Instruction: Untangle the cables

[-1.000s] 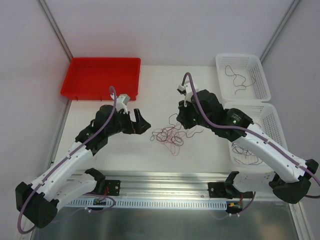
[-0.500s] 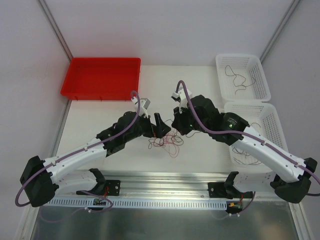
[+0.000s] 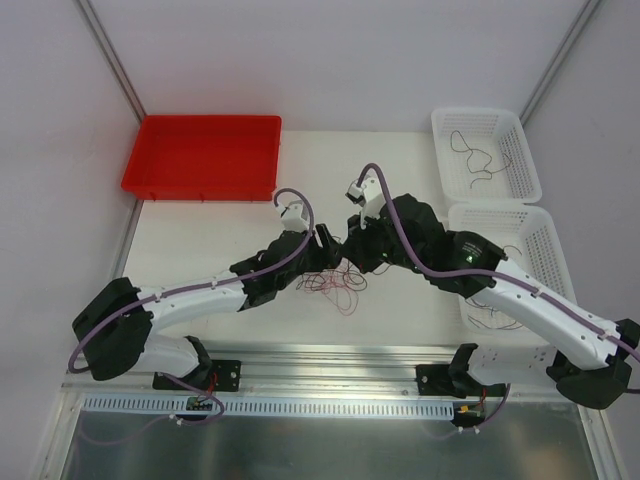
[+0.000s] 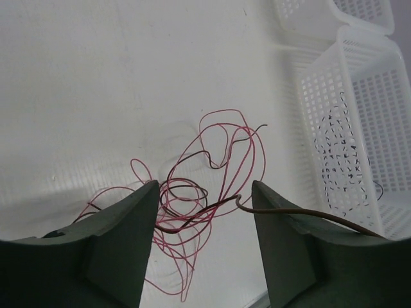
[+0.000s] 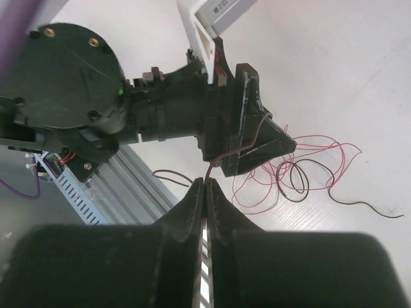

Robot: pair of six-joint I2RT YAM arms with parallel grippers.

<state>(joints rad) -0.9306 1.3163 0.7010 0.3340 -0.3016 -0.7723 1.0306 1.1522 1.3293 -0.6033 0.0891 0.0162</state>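
On the white table (image 3: 420,310), between a red tray (image 3: 200,160) and two white baskets (image 3: 500,209) holding loose wires, both arms meet at the centre. The left gripper (image 4: 204,192) hangs spread wide just above the red-and-black cable tangle (image 4: 186,205). The right gripper (image 5: 205,183), pressed together, pinches one dark strand (image 4: 302,210) running off that tangle.

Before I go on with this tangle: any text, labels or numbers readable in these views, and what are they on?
A white sticker on the left wrist's white housing: dark print, too small and blurred to read.
No text visible on the thin red and black cables, red plastic tray or white mesh baskets.
Nothing else readable.
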